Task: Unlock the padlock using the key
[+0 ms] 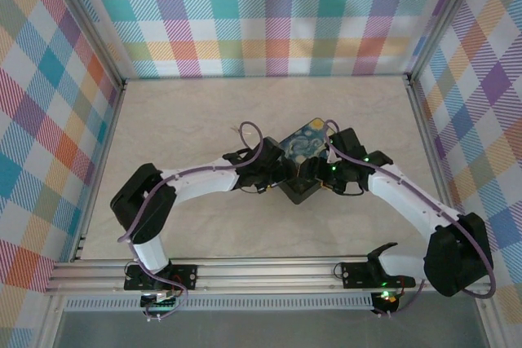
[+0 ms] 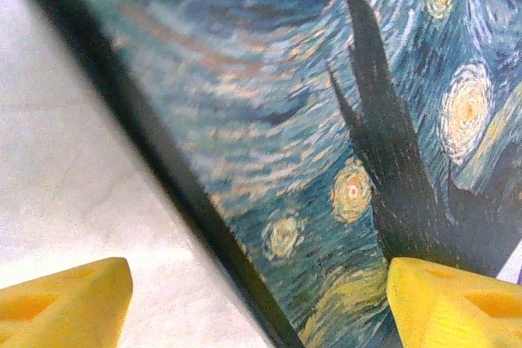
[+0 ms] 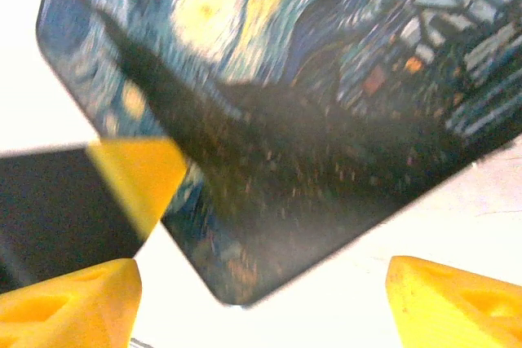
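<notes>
Where the padlock and the key lie I cannot tell: in the top view both wrists crowd together near the middle of the pale, stone-patterned bench (image 1: pixel 204 120). A flat panel (image 1: pixel 308 140) printed with a swirling night-sky painting lies there, its corners rounded and its edge dark. At its 6 o'clock is its own dark corner, partly covered by the arms. The left gripper (image 1: pixel 281 171) is at the panel's 8 o'clock and the right gripper (image 1: pixel 329 169) at its 4 o'clock. In each wrist view the yellow wedge fingertips stand wide apart with nothing between them. The right wrist view is blurred; a yellow wedge (image 3: pixel 139 185) at 9 o'clock cannot be identified.
</notes>
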You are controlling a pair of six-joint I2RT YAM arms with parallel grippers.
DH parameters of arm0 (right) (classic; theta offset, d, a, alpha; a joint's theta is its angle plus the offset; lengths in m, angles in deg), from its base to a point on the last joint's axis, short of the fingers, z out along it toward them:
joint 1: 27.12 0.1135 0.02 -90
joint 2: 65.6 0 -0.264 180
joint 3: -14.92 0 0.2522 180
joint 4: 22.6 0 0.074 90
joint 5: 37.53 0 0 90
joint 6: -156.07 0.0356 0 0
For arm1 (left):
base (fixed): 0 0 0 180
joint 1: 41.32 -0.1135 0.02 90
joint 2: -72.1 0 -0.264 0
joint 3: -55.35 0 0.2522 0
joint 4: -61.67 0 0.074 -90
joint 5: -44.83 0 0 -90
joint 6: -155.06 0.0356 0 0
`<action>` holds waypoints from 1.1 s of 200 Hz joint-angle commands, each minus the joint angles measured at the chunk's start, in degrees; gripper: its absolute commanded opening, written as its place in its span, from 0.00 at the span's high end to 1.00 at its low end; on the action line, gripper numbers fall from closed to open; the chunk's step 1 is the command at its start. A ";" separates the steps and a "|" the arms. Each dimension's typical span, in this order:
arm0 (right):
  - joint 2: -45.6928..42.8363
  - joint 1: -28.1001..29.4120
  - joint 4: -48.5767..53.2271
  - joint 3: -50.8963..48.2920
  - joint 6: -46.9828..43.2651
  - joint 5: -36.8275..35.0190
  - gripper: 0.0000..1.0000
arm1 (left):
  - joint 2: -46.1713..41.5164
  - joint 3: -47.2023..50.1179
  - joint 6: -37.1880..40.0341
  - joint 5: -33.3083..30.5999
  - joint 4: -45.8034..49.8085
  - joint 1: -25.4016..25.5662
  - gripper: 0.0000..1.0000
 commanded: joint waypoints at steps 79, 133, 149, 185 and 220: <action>8.79 -18.37 6.56 11.37 -17.69 -14.81 0.11 | 17.97 -21.52 15.25 -10.44 8.92 -8.04 0.21; 22.85 -21.02 -3.85 18.30 -23.11 -7.28 0.12 | 20.68 -26.26 16.00 -9.50 9.11 -12.13 0.21; 26.79 -21.05 -4.42 21.56 -23.84 -4.65 0.15 | 20.88 -26.99 17.16 -8.14 9.00 -13.13 0.21; 32.60 -19.22 -6.53 25.35 -21.50 2.64 0.24 | 21.42 -29.92 19.72 -5.82 10.18 -16.12 0.21; 35.61 -14.89 -8.71 25.91 -19.23 2.35 0.26 | 20.78 -32.68 23.16 -5.32 12.43 -18.59 0.19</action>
